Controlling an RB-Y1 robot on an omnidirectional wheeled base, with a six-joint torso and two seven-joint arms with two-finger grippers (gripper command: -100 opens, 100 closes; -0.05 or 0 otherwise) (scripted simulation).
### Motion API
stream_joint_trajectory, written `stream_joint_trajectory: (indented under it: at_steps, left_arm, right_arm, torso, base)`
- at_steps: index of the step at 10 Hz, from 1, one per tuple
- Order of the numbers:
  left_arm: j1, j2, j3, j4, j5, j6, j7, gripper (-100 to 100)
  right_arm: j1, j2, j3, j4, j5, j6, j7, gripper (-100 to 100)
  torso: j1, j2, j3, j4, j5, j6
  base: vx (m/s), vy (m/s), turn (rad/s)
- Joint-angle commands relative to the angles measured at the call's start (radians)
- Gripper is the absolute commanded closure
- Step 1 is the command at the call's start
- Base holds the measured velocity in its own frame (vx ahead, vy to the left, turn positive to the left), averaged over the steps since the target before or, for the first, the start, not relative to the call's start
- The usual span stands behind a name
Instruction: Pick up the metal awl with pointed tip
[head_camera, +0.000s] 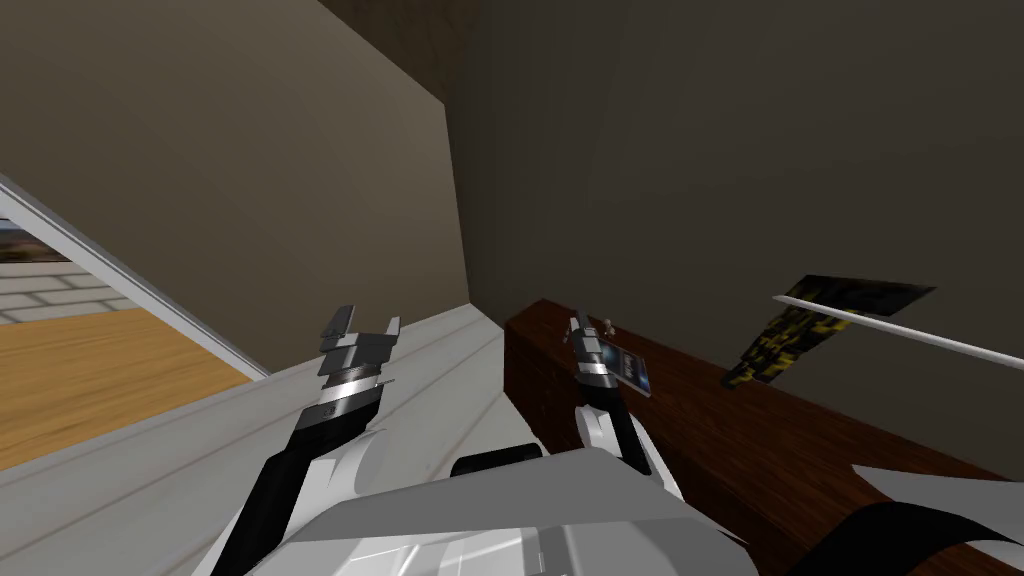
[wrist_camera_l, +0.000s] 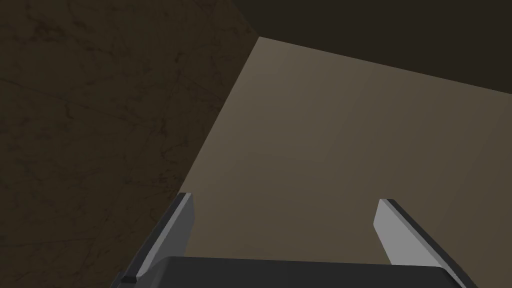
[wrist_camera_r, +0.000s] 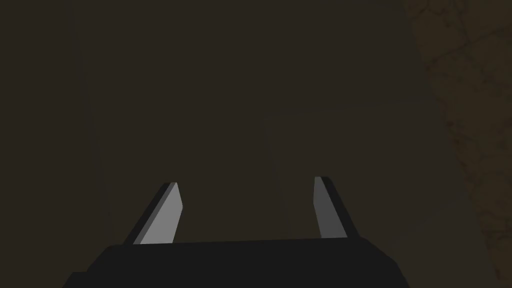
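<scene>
Tiny upright object on wooden top (head_camera: 730, 430) past right pincer (head_camera: 577, 328); blue card (head_camera: 631, 370) beside it, wall (head_camera: 750, 150) behind.

The only thing that may be the awl (head_camera: 607, 326) is a tiny, slim object in the head view, standing roughly upright on top of the dark brown wooden cabinet (head_camera: 740, 440), near its far end. It looks pale at the top and darker below, and it is too small to make out a point or a handle. It stands just beside the right gripper (head_camera: 577, 322) and a little beyond a flat dark blue card (head_camera: 630, 368) lying on the same top.
</scene>
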Motion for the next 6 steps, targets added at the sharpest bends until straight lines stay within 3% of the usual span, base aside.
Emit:
stream_joint_trajectory:
  at_steps: [1,3,6]
  left_arm:
    - [0.0,0.0,0.0,0.0,0.0,0.0,0.0,0]
    - [0.0,0.0,0.0,0.0,0.0,0.0,0.0,0]
    - [0.0,0.0,0.0,0.0,0.0,0.0,0.0,0]
  right_arm:
    - [-0.015,-0.039,-0.004,0.013,-0.006,0.015,-0.01,-100]
    - [-0.049,-0.089,-0.013,0.043,-0.021,0.049,-0.034,-100]
    - [-0.132,-0.139,-0.035,0.114,-0.057,0.132,-0.091,-100]
  torso:
    - [0.0,0.0,0.0,0.0,0.0,0.0]
    - [-0.002,0.001,0.001,0.0,0.0,0.0]
    - [-0.004,0.004,0.002,0.001,-0.001,0.0]
  base:
    - [-0.013,-0.012,-0.028]
    - [-0.035,-0.024,-0.055]
    - [-0.068,-0.049,-0.07]
